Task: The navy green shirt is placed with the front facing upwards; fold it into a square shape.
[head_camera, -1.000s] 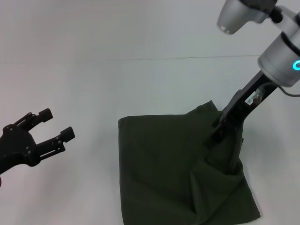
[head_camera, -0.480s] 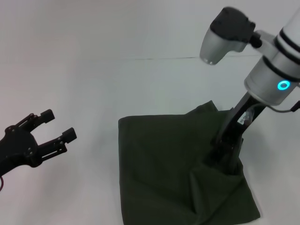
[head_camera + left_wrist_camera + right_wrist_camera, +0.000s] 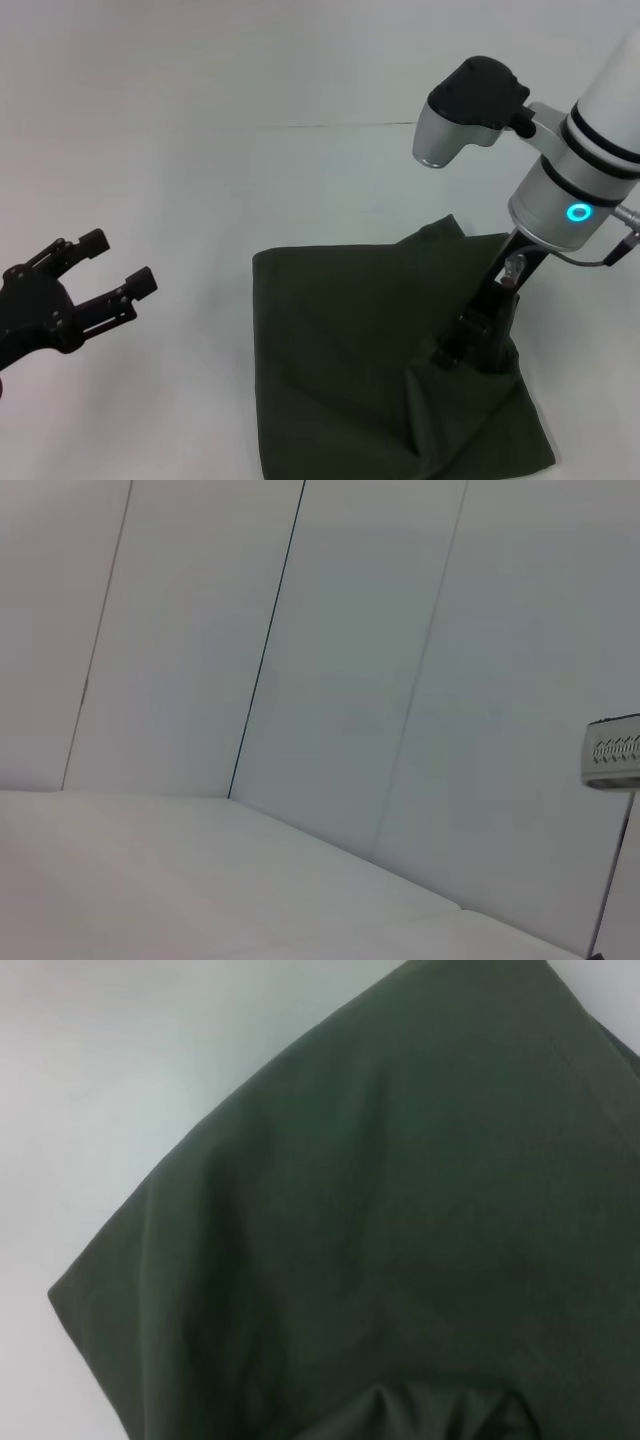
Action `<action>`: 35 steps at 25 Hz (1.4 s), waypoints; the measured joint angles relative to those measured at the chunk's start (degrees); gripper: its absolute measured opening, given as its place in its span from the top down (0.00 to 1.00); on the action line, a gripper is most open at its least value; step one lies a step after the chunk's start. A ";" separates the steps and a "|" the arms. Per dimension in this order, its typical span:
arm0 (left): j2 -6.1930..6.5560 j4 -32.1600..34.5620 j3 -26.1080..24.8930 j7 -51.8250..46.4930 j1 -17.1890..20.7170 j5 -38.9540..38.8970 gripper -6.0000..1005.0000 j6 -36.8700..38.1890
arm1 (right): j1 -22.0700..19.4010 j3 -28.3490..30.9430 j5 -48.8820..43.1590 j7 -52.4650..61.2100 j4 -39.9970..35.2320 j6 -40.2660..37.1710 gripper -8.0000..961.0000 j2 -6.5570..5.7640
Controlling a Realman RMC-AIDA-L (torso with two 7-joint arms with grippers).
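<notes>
Black left claw [image 3: 118, 268]; silver-white right arm [image 3: 570, 190], cyan ring light, black-capped joint.

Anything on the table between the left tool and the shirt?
Nothing visible. The left tool hangs open off to the left, only bare table between it and the shirt. The right tool is down on the shirt.

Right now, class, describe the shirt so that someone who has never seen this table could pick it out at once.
Start from the white table and look to its near right part, under the silver right arm. There lies the navy green shirt, folded into a rough square, with the right tool down on its right side. It is the only cloth and the only dark green thing on the table.
</notes>
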 joint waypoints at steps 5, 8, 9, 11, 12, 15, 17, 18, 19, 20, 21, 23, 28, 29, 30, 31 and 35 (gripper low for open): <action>0.00 0.01 0.00 0.00 -0.06 0.00 0.07 0.09 | 0.10 -0.01 1.35 1.91 1.85 1.39 0.29 0.03; 0.00 0.02 0.00 0.00 -0.08 0.00 0.07 0.11 | 0.10 -0.01 1.68 2.57 2.52 1.58 0.29 0.03; 0.00 0.02 0.01 0.01 -0.10 0.00 0.07 0.11 | 0.10 -0.02 1.78 2.82 2.79 1.79 0.29 0.08; 0.00 0.00 0.01 0.05 -0.15 0.00 0.07 0.12 | 0.10 -0.05 2.33 3.37 3.36 2.21 0.29 0.16; 0.00 -0.01 0.02 0.06 -0.17 0.00 0.07 0.12 | 0.10 -0.13 2.78 3.53 3.69 2.30 0.29 0.19; 0.00 -0.03 0.01 0.07 -0.19 0.00 0.07 0.12 | 0.10 -0.39 3.51 3.64 4.12 2.49 0.29 0.21; 0.00 -0.05 0.01 0.08 -0.18 0.00 0.07 0.12 | 0.10 -0.49 3.56 3.64 4.45 2.69 0.29 0.21; 0.00 -0.06 0.01 0.08 -0.18 0.00 0.07 0.12 | 0.12 -0.52 3.56 3.65 4.65 2.81 0.30 0.21; 0.00 -0.06 0.01 0.08 -0.18 0.00 0.07 0.12 | 0.14 -0.54 3.56 3.67 4.84 3.02 0.30 0.21; 0.00 -0.07 0.01 0.08 -0.16 0.00 0.07 0.12 | 0.16 -0.54 3.50 3.70 4.90 3.23 0.30 0.20; 0.00 -0.08 0.01 0.08 -0.13 0.00 0.07 0.12 | 0.17 -0.55 3.46 3.75 4.93 3.38 0.30 0.20; 0.00 -0.08 0.01 0.08 -0.10 0.01 0.07 0.11 | 0.18 -0.56 3.40 3.88 4.94 3.58 0.31 0.20; 0.00 -0.07 0.00 0.08 -0.08 0.00 0.07 0.11 | 0.19 -0.57 3.40 3.93 4.95 3.60 0.45 0.20; 0.00 -0.08 0.01 0.08 -0.08 0.00 0.07 0.11 | 0.18 -0.60 3.39 3.92 4.95 3.60 0.47 0.20; 0.00 -0.08 0.01 0.08 -0.08 0.00 0.07 0.11 | 0.19 -0.70 3.35 3.89 4.96 3.60 0.50 0.20; 0.00 -0.08 0.00 0.09 -0.08 0.00 0.07 0.11 | 0.18 -0.86 3.32 3.89 4.96 3.60 0.55 0.20; 0.00 -0.07 0.00 0.08 -0.08 0.00 0.07 0.11 | 0.19 -1.59 3.30 3.88 4.96 3.59 0.75 0.20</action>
